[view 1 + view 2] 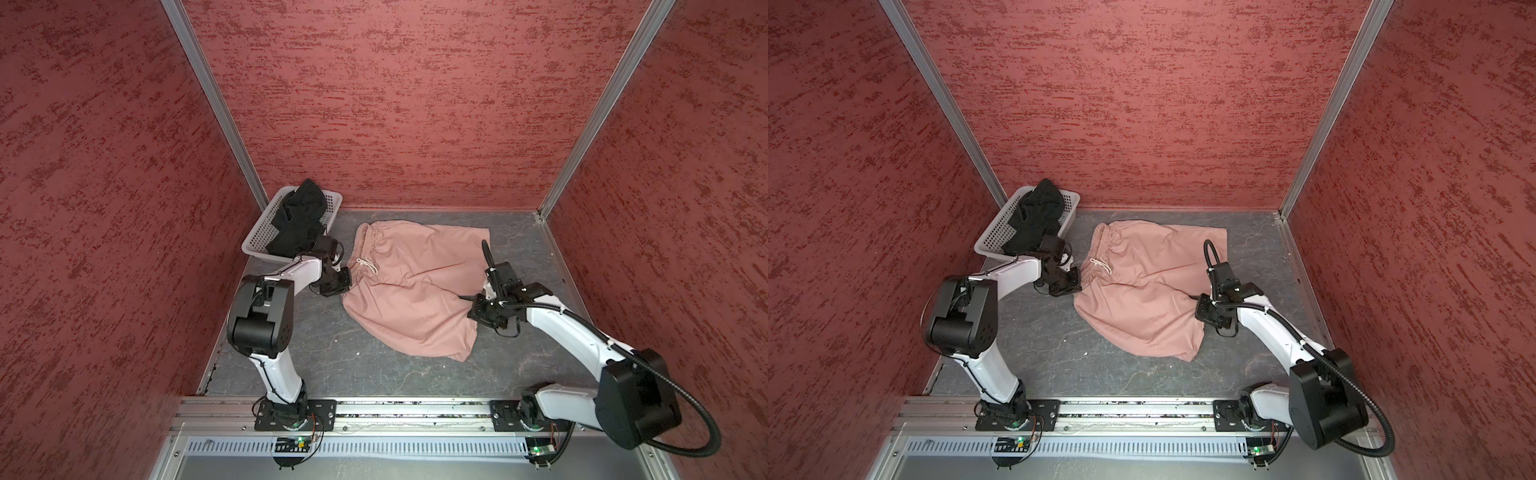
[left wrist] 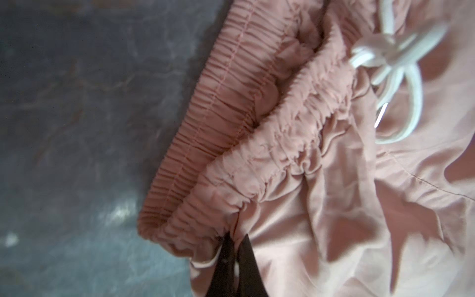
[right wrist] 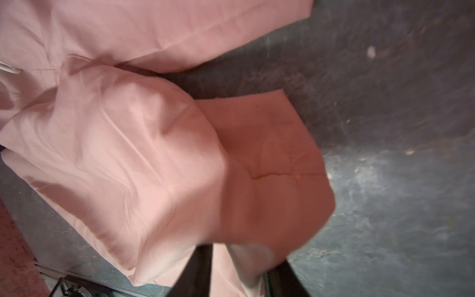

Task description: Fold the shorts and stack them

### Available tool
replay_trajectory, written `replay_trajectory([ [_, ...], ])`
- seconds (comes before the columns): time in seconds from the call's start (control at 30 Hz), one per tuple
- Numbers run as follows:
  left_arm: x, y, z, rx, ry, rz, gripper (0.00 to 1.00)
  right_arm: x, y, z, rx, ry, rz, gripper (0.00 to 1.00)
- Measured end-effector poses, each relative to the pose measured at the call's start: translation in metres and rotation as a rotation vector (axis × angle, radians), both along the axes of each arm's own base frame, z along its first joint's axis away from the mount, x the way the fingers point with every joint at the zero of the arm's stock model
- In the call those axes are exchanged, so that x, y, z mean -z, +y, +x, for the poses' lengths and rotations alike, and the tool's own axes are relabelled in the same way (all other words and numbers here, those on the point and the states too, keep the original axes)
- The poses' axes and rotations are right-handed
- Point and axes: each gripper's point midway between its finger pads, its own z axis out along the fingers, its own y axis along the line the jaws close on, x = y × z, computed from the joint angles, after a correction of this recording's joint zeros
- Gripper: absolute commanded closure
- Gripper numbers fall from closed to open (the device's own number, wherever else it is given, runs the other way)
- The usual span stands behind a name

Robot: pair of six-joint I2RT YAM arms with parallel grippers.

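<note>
The pink shorts point(image 1: 415, 286) point(image 1: 1142, 286) lie spread on the grey table, waistband to the left and legs to the right, with a white drawstring point(image 1: 365, 264) point(image 2: 393, 51) tied at the waist. My left gripper point(image 1: 347, 286) point(image 1: 1077, 287) point(image 2: 236, 240) is shut on the gathered waistband at its near end. My right gripper point(image 1: 467, 301) point(image 1: 1195, 299) point(image 3: 241, 257) is opening, letting go of a raised fold of the near leg's hem point(image 3: 270, 167). The black shorts point(image 1: 297, 220) point(image 1: 1034, 216) sit crumpled in the basket.
The white perforated basket point(image 1: 257, 241) point(image 1: 990, 237) stands at the back left, just behind my left wrist. Red textured walls close in the back and both sides. An aluminium rail point(image 1: 415, 409) carrying both arm bases runs along the front edge.
</note>
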Motion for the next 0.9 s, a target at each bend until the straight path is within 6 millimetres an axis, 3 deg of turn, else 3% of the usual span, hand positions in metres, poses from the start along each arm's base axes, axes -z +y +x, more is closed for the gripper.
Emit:
replay_trajectory([
  [0.1,-0.009,-0.001,-0.021,-0.019,-0.014,0.01,0.97,0.006,-0.01,-0.006,-0.026,0.041,-0.051,0.36],
  [0.2,-0.015,-0.001,-0.039,-0.033,-0.03,0.017,0.66,0.008,-0.016,-0.021,-0.041,0.092,-0.079,0.34],
  [0.27,-0.02,0.001,-0.047,-0.05,-0.044,0.018,0.39,0.001,-0.015,-0.029,-0.036,0.084,-0.053,0.33],
  [0.3,-0.023,0.003,-0.049,-0.061,-0.055,0.02,0.06,-0.003,-0.013,-0.036,-0.029,0.073,-0.026,0.33],
  [0.33,-0.027,0.005,-0.05,-0.069,-0.068,0.023,0.01,-0.006,-0.012,-0.043,-0.022,0.062,-0.001,0.33],
  [0.43,-0.036,0.01,-0.049,-0.086,-0.098,0.024,0.01,-0.004,-0.009,-0.071,0.0,0.079,0.046,0.33],
  [0.57,-0.033,0.016,-0.05,-0.1,-0.094,0.04,0.01,0.018,-0.013,-0.108,0.013,0.21,0.021,0.32],
  [0.77,-0.024,0.017,-0.049,-0.111,-0.089,0.008,0.01,0.026,-0.01,-0.115,0.022,0.262,0.024,0.32],
  [0.9,-0.017,0.02,-0.045,-0.116,-0.081,-0.004,0.0,0.045,-0.01,-0.128,0.032,0.304,0.033,0.32],
])
